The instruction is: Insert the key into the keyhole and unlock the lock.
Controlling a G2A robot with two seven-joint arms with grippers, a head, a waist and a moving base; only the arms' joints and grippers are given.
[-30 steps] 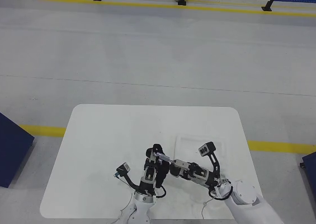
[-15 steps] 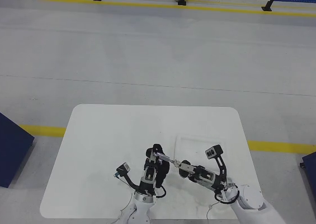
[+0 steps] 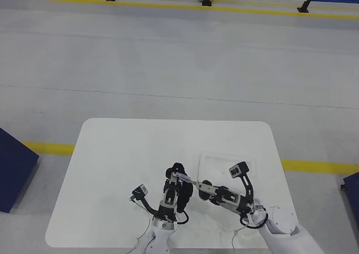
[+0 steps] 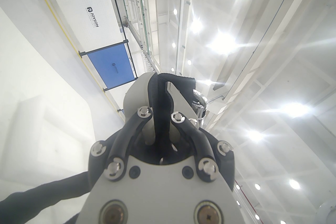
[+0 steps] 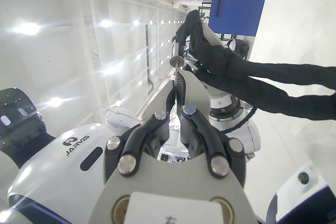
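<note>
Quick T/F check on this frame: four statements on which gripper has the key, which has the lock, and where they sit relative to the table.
1. The left gripper is shut on the lock. True.
2. The right gripper is open and empty. False: it is shut on the key.
3. The lock lies flat on the white table. False: the left gripper holds it up off the table.
4. The key points toward the lock. True.
</note>
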